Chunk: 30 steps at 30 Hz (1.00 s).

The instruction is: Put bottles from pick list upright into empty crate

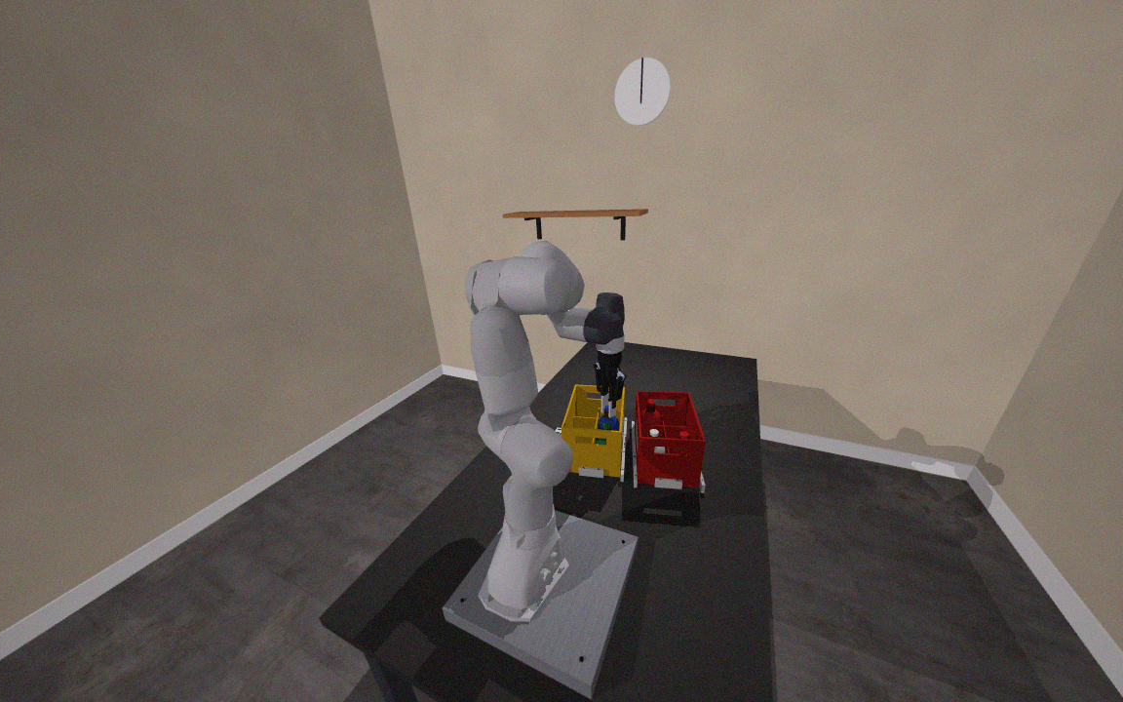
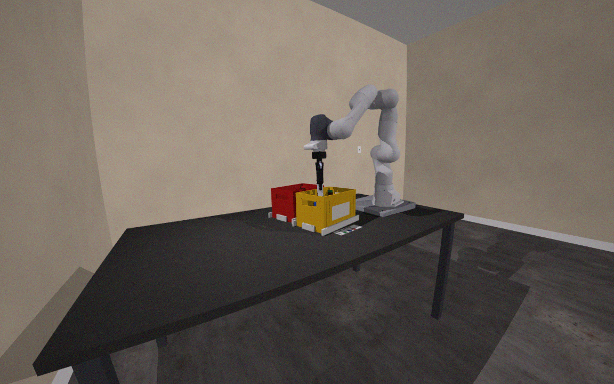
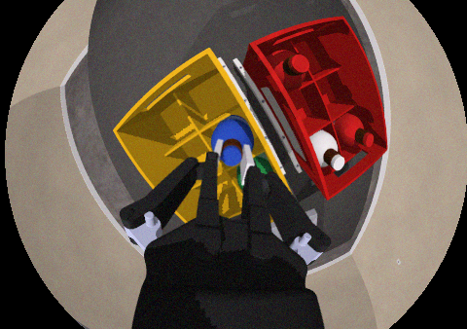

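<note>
My gripper [image 1: 608, 413] [image 2: 320, 191] [image 3: 232, 150] points down into the yellow crate [image 1: 592, 459] [image 2: 309, 218] [image 3: 214, 86], shut on the neck of an upright blue bottle [image 1: 609, 421] [image 2: 314, 204] [image 3: 233, 127]. That bottle is inside a compartment on the red-crate side; its base is hidden. A green bottle [image 1: 600, 442] [image 2: 329, 192] [image 3: 263, 164] stands beside it, partly behind a finger. The red crate [image 1: 670, 468] [image 2: 282, 205] holds a white bottle [image 1: 653, 433] [image 3: 322, 143] and two red bottles [image 3: 299, 63] [image 3: 351, 128]. The pick list [image 2: 348, 230] lies beside the yellow crate, too small to read.
White guide strips [image 2: 340, 225] [image 3: 269, 110] edge both crates, with a narrow gap between the crates. The crate walls and dividers stand close around the fingers. The arm's base plate [image 1: 583, 610] [image 2: 388, 210] is on the black table [image 1: 714, 567] [image 2: 213, 257].
</note>
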Each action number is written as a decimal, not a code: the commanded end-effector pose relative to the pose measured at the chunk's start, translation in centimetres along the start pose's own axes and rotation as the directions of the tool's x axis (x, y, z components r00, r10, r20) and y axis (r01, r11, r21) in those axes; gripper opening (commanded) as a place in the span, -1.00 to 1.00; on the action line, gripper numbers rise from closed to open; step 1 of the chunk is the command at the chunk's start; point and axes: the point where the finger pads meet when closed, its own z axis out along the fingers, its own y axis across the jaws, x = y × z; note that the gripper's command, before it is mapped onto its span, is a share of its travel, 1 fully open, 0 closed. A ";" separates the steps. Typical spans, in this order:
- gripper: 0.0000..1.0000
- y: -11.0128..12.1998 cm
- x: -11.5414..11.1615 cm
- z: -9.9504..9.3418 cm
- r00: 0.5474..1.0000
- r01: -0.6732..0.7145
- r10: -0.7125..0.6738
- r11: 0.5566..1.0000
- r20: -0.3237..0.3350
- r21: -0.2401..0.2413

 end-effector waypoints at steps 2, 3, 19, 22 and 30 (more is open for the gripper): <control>-1.00 -0.2 0.5 -0.1 1.000 -0.003 0.003 1.000 -0.017 0.003; -1.00 -0.2 0.5 -0.1 1.000 -0.003 0.003 1.000 -0.017 0.003; -1.00 -0.2 0.5 0.6 1.000 -0.003 0.003 1.000 -0.017 0.003; -1.00 -0.2 0.5 0.6 1.000 -0.003 0.003 1.000 -0.017 0.003; -1.00 -0.2 0.5 0.6 1.000 -0.003 0.003 1.000 -0.017 0.003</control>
